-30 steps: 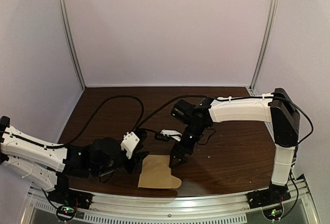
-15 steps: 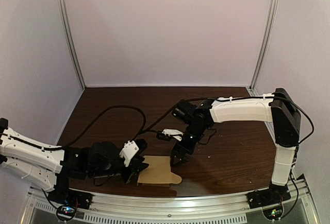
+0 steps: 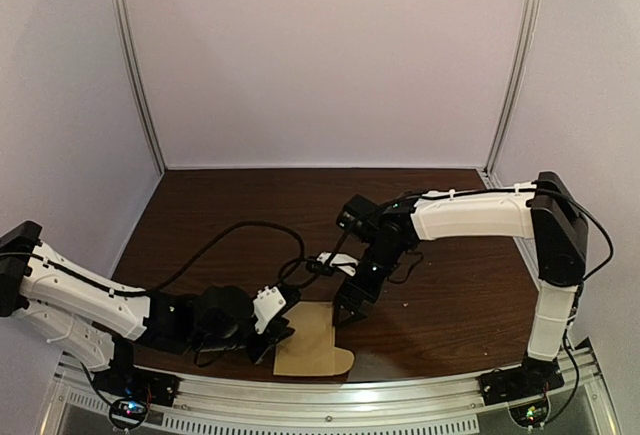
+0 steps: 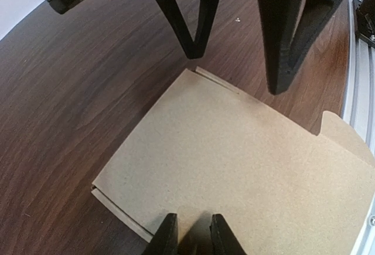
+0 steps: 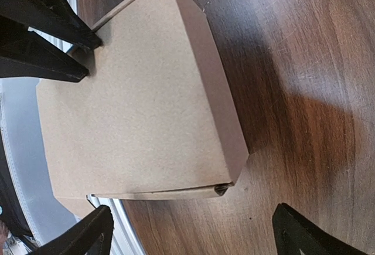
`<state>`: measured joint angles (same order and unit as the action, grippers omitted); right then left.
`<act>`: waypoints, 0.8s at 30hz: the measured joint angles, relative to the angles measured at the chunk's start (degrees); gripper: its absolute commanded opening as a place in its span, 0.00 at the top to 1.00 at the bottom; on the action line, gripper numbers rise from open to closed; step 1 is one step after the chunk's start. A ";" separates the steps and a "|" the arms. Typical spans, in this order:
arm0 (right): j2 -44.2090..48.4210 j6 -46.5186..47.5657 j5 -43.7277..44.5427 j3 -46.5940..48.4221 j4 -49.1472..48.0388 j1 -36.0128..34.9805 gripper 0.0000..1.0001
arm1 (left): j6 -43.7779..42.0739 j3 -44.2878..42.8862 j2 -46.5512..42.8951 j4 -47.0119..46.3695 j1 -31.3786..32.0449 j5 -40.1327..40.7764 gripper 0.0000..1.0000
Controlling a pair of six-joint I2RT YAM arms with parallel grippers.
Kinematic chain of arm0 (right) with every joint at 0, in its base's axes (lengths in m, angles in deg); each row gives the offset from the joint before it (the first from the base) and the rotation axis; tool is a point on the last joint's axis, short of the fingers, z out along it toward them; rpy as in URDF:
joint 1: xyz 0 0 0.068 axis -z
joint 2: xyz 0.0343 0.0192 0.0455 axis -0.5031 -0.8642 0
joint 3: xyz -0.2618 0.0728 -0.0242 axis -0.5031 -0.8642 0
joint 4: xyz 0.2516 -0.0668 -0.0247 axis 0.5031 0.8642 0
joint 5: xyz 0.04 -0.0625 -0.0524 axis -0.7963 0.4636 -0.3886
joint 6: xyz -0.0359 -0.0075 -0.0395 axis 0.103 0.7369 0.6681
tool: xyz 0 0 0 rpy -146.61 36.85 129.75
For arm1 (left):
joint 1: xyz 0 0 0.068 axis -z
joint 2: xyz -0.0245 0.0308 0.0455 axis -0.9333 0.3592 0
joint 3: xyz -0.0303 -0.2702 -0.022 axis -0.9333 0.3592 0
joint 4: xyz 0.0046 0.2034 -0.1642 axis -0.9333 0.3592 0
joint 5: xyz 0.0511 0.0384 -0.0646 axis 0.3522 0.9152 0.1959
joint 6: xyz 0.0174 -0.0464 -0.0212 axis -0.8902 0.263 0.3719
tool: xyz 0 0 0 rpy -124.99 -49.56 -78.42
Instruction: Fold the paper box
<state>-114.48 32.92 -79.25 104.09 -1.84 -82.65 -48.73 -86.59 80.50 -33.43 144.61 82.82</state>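
Since a second ago the left arm has swung in toward the table's middle, and its left gripper (image 3: 278,332) has gone from just off the cardboard to sitting at the 9 o'clock edge of the paper box (image 3: 312,348). The box has slid a little nearer the front rail. The right arm has barely shifted.

In the left wrist view I see the left gripper's fingers (image 4: 169,236) drawn close together, only a slit between them, with their tips over the nearest edge of the flattened box. I cannot tell whether they nip the cardboard.

The right gripper (image 3: 347,309) stands with its jaws wide apart, tips down at the box's 1 o'clock corner and holding nothing. Whether the tips touch the cardboard I cannot tell.

The box lies flat on the dark wooden table (image 3: 450,285), at 6 o'clock by the front edge, its rounded tab (image 3: 341,360) toward the rail.
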 measured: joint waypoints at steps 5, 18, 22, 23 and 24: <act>-0.22 -0.83 -0.72 0.00 -0.04 -0.59 0.00 | -0.50 0.02 -0.02 0.11 0.04 1.20 0.78; -3.91 -3.61 -2.10 0.07 -0.61 -2.56 0.00 | -1.14 0.02 0.13 0.13 0.04 1.77 0.78; -4.44 -5.29 -0.07 1.11 0.22 -3.39 0.00 | -1.25 0.02 0.07 0.24 0.04 2.19 0.78; -4.68 -5.84 0.52 1.64 0.72 -3.61 0.00 | -1.27 0.04 -0.09 0.37 0.04 2.34 0.78; -4.94 -6.23 1.18 2.19 1.25 -3.82 0.00 | -1.29 0.13 -0.33 0.52 0.04 2.51 0.78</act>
<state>-119.42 26.69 -78.07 106.27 -0.60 -86.48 -50.02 -86.46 80.17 -32.90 144.65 85.34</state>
